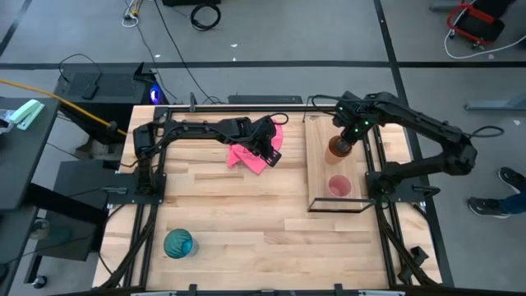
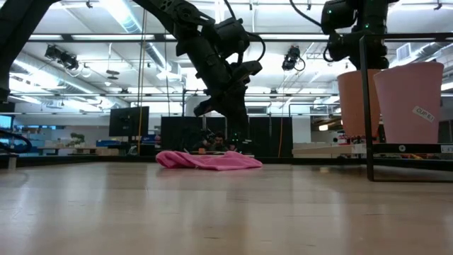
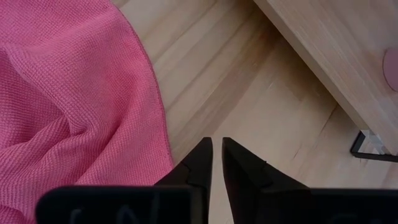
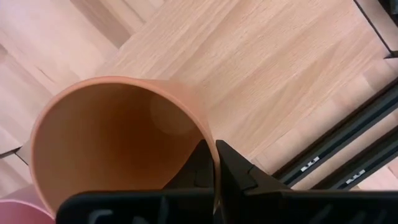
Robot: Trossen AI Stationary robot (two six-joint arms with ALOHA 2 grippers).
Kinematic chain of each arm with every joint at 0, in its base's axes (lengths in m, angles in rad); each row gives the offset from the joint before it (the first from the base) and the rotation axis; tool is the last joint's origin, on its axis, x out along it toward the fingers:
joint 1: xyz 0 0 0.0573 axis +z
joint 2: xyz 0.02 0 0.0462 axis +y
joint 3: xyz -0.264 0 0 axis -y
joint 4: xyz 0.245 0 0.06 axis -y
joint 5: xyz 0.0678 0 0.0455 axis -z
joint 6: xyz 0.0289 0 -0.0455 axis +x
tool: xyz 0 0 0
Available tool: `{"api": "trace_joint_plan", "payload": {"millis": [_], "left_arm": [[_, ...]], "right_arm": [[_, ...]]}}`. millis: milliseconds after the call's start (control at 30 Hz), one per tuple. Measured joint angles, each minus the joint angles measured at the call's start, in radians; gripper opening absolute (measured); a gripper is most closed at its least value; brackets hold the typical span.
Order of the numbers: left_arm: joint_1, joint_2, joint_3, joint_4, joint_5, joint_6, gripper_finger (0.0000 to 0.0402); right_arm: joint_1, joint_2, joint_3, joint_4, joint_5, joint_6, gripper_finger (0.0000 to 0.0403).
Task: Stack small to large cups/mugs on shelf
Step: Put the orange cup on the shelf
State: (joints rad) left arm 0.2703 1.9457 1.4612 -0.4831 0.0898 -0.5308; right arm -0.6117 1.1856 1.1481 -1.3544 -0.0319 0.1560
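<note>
The orange cup (image 1: 338, 146) is a smooth, handleless tumbler with a darker inside, standing upright on the far half of the shelf (image 1: 316, 164), a light-wood board with a thin black wire frame on the right side of the surface (image 1: 246, 222). The short pink cup (image 1: 339, 187) stands upright on the near half of the same shelf, close beside the orange one. The translucent teal-blue cup (image 1: 178, 243) sits well apart on the near left of the surface. The right gripper (image 4: 214, 158) is closed narrowly on the orange cup's rim, one finger inside the wall and one outside. The left gripper (image 3: 216, 163) hangs over the surface with its fingers almost together, holding nothing, just beside the pink cloth (image 1: 251, 154).
</note>
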Motion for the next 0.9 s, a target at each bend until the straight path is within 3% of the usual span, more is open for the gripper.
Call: {"api": "trace_joint_plan", "payload": {"millis": [267,400,633,900], "left_arm": [[-0.006,0.0,0.0,-0.001,0.0,0.0,0.0043],[-0.006,0.0,0.0,-0.001,0.0,0.0,0.0045],[-0.006,0.0,0.0,-0.001,0.0,0.001,0.0045],[-0.006,0.0,0.0,-0.001,0.0,0.003,0.0046]], "right_arm": [[0.0,0.018,0.0,0.0,-0.008,-0.021,0.0003],[0.0,0.018,-0.011,0.003,-0.067,-0.028,0.0003],[-0.001,0.011,-0.094,0.03,-0.067,-0.045,0.0003],[0.0,0.011,-0.093,0.073,-0.063,-0.047,0.0004]]}}
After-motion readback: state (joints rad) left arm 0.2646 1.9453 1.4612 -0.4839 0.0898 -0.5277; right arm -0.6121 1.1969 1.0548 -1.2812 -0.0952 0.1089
